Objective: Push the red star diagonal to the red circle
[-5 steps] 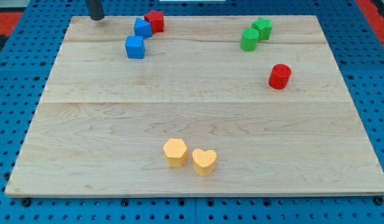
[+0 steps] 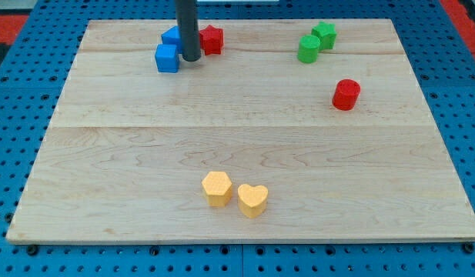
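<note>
No claw on this rig, so nothing's gripping: my tip (image 2: pixel 191 58) is sitting just left of the red star (image 2: pixel 212 39), nudging it rightward toward the red circle (image 2: pixel 346 94), probably needing more push.

Pale wooden board (image 2: pixel 245 138) is sitting on a blue pegboard surface (image 2: pixel 14 115), and 8 blocks are lying on it. Up near the view's top left, 2 blue blocks are hanging out close together: 1 blue cube (image 2: pixel 167 58) and another blue block (image 2: pixel 172 36) behind it, partly hidden. The red star (image 2: pixel 212 39) is sitting just to their right. My tip (image 2: pixel 191 58) is resting on the board between the blue cube and the red star. Over at the top right, 2 green blocks (image 2: pixel 309 48) (image 2: pixel 325 35) are touching. The red circle (image 2: pixel 346 94) is sitting below them, alone. Near the bottom middle, a yellow hexagon block (image 2: pixel 217 188) and a yellow heart (image 2: pixel 252 199) are sitting side by side.
</note>
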Robot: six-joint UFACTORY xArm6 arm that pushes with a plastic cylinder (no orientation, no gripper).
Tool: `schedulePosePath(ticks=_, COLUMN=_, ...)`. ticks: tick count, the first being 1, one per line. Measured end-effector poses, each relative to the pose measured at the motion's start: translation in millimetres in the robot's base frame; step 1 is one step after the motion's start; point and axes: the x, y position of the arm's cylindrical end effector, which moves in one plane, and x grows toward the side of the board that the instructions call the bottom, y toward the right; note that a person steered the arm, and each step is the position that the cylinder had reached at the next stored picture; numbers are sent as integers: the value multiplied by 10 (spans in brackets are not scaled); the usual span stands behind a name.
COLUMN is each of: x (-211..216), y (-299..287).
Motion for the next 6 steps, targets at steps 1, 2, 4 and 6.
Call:
schedulePosePath(ticks=1, x=-229, y=85)
schedulePosePath(ticks=2, x=-576, y=145)
schedulePosePath(ticks=4, x=-523, y=720)
schedulePosePath(ticks=6, x=598, y=1205)
